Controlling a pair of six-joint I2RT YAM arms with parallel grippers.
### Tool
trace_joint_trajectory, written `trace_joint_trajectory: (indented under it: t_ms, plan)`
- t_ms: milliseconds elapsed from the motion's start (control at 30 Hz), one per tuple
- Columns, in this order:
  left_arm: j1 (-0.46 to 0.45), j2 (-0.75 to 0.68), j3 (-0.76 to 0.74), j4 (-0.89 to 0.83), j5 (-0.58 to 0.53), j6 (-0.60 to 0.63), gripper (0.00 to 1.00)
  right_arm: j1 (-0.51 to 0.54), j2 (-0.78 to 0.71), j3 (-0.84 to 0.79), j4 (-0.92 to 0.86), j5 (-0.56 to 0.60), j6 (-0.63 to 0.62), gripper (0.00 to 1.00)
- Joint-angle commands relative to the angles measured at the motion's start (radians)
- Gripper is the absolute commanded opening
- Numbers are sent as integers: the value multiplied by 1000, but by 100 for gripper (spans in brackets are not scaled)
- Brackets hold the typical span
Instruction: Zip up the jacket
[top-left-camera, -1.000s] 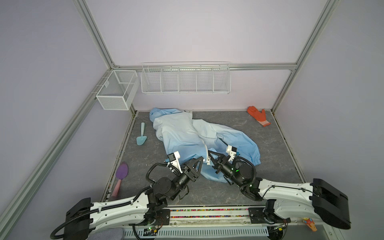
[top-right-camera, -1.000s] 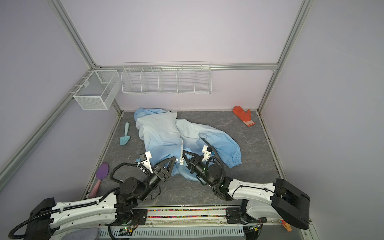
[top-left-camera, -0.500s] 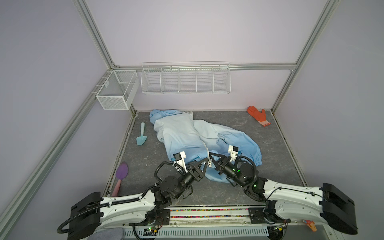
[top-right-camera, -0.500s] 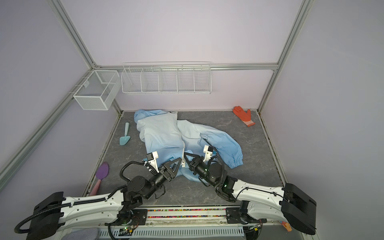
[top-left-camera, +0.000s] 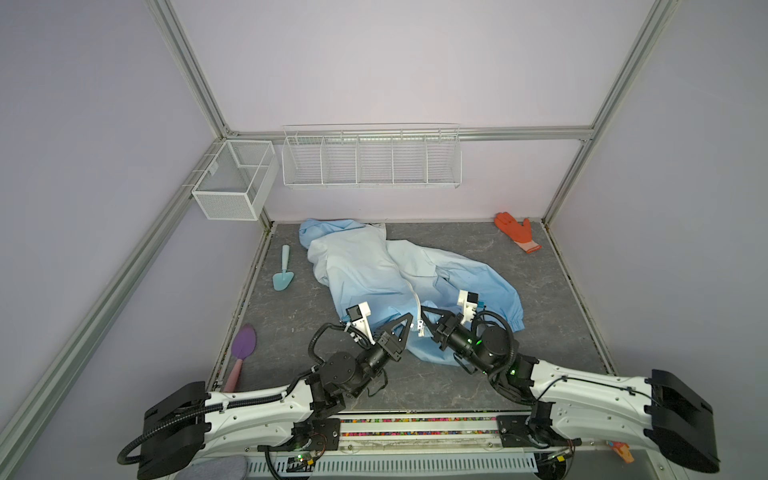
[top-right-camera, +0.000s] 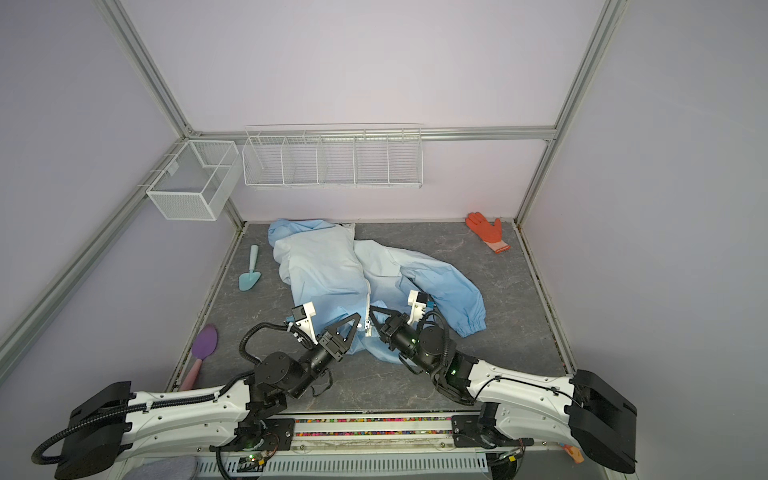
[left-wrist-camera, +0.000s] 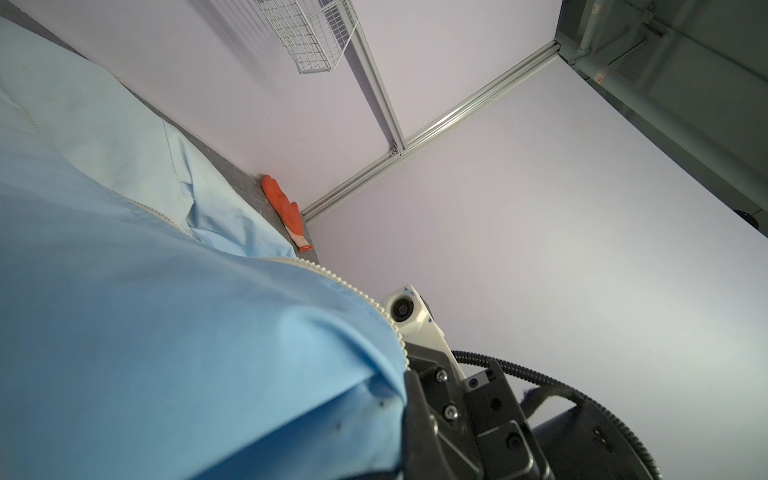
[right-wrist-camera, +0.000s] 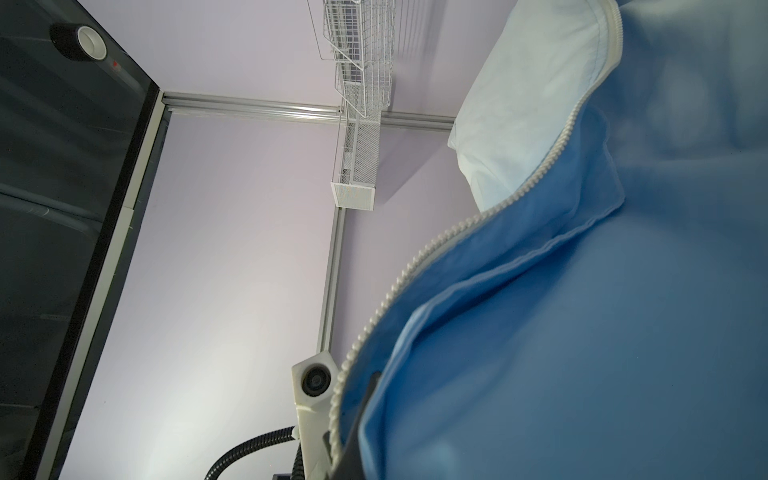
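Observation:
The light-blue jacket (top-left-camera: 374, 266) lies crumpled on the grey floor, its white zipper (top-left-camera: 417, 301) running down the open front toward me. Both grippers meet at the jacket's near hem, one on each side of the zipper's lower end. My left gripper (top-left-camera: 409, 328) is shut on the jacket's left front edge, and blue cloth (left-wrist-camera: 187, 353) hides its fingers in the left wrist view. My right gripper (top-left-camera: 426, 322) is shut on the right front edge, where zipper teeth (right-wrist-camera: 415, 257) run along the lifted fold. In both top views the two tips sit close together (top-right-camera: 356, 319) (top-right-camera: 372, 311).
An orange glove (top-left-camera: 517, 232) lies at the back right corner. A teal trowel (top-left-camera: 284, 274) and a purple spoon (top-left-camera: 243, 351) lie left of the jacket. White wire baskets (top-left-camera: 371, 156) (top-left-camera: 232, 178) hang on the back wall and left rail.
My left gripper has stayed at the jacket's hem beside the zipper and shut on the cloth. The right gripper has stayed shut on its edge, shifting only slightly.

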Motion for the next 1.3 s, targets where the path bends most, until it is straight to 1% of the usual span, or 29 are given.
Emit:
trace_joint_trajectory:
  t_ms: [0,100,267,400,467,533,600,667,700,733,767,800,833,867,900,933,1000,1033,1100,1200,1267]
  plan:
    - [3,1,19,45,-45,16,0,17,-33,19,-37,-22,-53,6]
    - [3,13,26,74,-64,23,0,40,-33,28,-75,-10,-79,6]
    - [3,37,39,96,-89,43,0,42,-37,-7,-42,20,-78,6]
    - [3,17,3,102,-132,56,0,20,-75,-1,-63,-14,-140,6]
    - [2,-8,-9,84,-142,65,0,2,-92,6,-69,-42,-203,6]
    - [3,-56,-11,26,-157,75,0,-21,-108,17,-84,-75,-275,6]
    - [6,-106,-3,-48,-168,86,0,-56,-112,43,-92,-145,-364,6]
    - [8,-160,5,-116,-173,98,0,-97,-111,82,-49,-278,-473,6]
    - [8,-186,9,-144,-173,115,0,-121,-114,99,23,-386,-540,6]
    - [10,-202,12,-172,-172,132,0,-135,-123,113,77,-467,-601,6]
    - [12,-239,13,-194,-173,142,0,-140,-136,125,60,-485,-652,6]
    - [15,-261,10,-217,-176,146,0,-140,-146,141,-24,-448,-722,6]
    - [22,-278,7,-234,-178,148,0,-144,-139,152,-118,-375,-775,6]
    - [28,-287,2,-236,-178,148,0,-161,-119,163,-201,-307,-776,6]
    - [36,-291,-5,-227,-174,152,0,-206,-88,177,-264,-292,-732,6]
    - [42,-292,-10,-212,-167,155,0,-251,-56,155,-192,-325,-678,6]
    - [50,-289,-4,-208,-145,157,0,-285,-7,104,4,-349,-611,6]
    - [49,-282,3,-208,-133,161,0,-285,10,110,36,-360,-617,6]
    - [51,-263,18,-208,-112,166,0,-284,30,151,30,-403,-659,6]
    - [57,-218,47,-189,-65,179,0,-283,51,184,68,-450,-698,6]
    - [60,-170,74,-178,-46,195,0,-283,60,208,50,-468,-710,6]
